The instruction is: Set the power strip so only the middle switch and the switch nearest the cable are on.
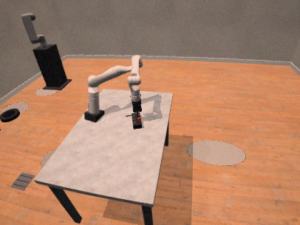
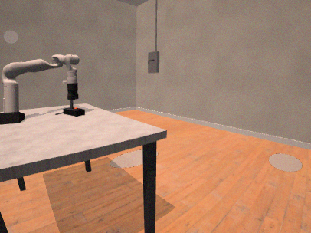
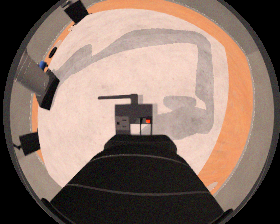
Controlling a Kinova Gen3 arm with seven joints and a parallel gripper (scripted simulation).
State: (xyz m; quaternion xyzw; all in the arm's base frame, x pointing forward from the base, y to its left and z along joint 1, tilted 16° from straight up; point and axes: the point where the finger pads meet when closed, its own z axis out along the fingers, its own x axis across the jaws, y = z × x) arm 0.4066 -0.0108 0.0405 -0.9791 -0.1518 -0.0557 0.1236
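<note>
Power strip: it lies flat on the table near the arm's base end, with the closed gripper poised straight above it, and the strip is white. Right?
Not quite: the power strip is black with orange-red switches, as the top view shows. It does lie flat on the table, with the closed gripper straight above it.
</note>
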